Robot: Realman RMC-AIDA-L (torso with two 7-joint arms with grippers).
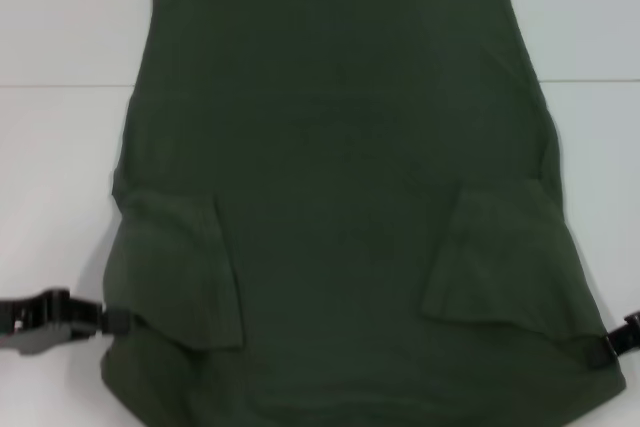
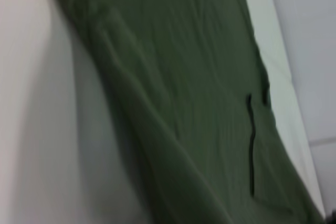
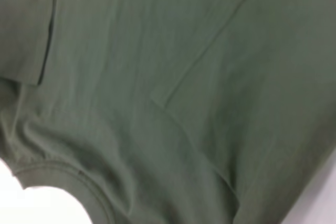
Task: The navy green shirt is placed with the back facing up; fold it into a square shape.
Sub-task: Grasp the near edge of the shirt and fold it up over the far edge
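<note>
Both near corners flanked, fold axis running away from the body

Spread flat on the white table [image 1: 60,147]: the navy green shirt [image 1: 340,197], plain side up, long axis running from the robot's edge out to the far hem, which lies straight across the back. Already turned inward onto the body: both side strips with the sleeves, left sleeve flap [image 1: 180,267] and right sleeve flap [image 1: 500,257] lying on top, well apart from each other. Collar end nearest the robot, judging by the neckline curve [image 3: 58,174] in the right wrist view.

Sitting at the near left corner, holding the cloth edge: left gripper [image 1: 110,322]. Mirrored at the near right corner: right gripper [image 1: 605,349], only partly in frame. Fingers of both are closed, pinching fabric.

Equally near to the near edge, one arm per corner; cloth stretching straight ahead of both. Likely next: lifting the near end together and carrying it toward the far hem, kept level to avoid a skewed crease
</note>
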